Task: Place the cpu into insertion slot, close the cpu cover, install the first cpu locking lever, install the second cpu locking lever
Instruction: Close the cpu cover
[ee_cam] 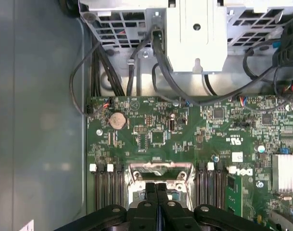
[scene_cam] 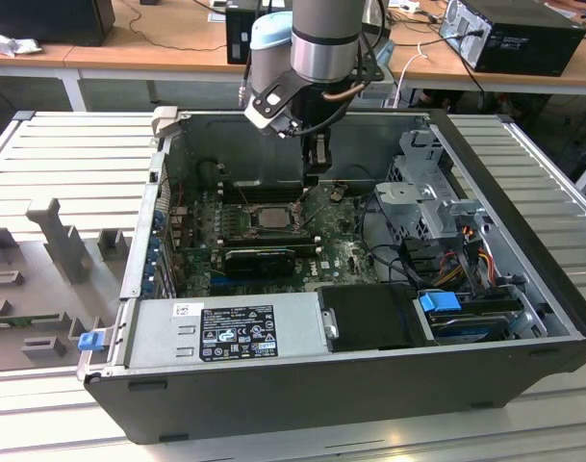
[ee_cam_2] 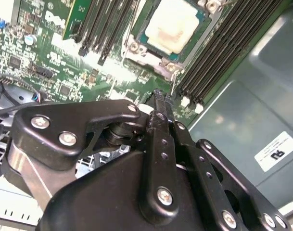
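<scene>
Your fingers (ee_cam: 150, 195) are pressed tight together with nothing between them. They hang above the board just beside the insertion slot (ee_cam_2: 133, 47). The cpu (ee_cam_2: 172, 24) lies inside that slot with its beige face up, between the rows of long black memory slots (ee_cam_2: 218, 53). On the green board (ee_cam: 151, 125), the slot sits close to the edge that runs along the case's far wall in the exterior view. I cannot tell from here whether the cpu cover is down over the chip.

Here is what could go wrong, as I judge it:

- If you push straight down over the slot, the fingertips could land on the chip's face. That could scratch it or tip it. If the chip is not sitting flat, a push could bend the tiny pins under it.
- If you slide sideways while this low, the fingers could knock the small white clips (ee_cam: 101, 167) at the ends of the memory slots. They are just beside the slot, so there is little room.
- The black cables (ee_cam: 136, 72) hang loose near the metal cage (ee_cam: 194, 33) — a wide swing of the arm could snag them.
- Thin metal parts are slippery, so shut fingers could skid off one and hit the board.
</scene>
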`<state>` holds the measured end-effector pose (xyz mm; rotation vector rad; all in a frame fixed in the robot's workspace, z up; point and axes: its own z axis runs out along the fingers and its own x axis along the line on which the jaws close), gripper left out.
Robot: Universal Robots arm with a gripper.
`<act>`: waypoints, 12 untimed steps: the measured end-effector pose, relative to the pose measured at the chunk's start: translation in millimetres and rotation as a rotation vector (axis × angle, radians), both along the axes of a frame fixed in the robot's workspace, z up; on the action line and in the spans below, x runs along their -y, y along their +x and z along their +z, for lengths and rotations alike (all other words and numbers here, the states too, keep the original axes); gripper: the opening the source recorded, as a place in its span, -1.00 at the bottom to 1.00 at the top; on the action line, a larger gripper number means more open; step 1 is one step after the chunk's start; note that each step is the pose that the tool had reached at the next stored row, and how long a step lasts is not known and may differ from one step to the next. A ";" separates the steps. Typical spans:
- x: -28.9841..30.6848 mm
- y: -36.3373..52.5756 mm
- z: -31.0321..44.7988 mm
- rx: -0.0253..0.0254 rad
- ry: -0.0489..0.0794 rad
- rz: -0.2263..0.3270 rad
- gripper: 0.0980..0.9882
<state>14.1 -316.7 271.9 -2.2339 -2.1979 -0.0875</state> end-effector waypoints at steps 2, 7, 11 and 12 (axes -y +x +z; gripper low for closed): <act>0.0 4.0 -0.4 0.0000 0.000 0.000 -0.98; 0.6 12.9 -2.2 -0.0001 -0.004 0.000 -0.98; 2.1 19.2 -3.9 -0.0003 -0.004 0.000 -0.98; 2.1 21.7 -4.2 -0.0003 -0.004 0.000 -0.98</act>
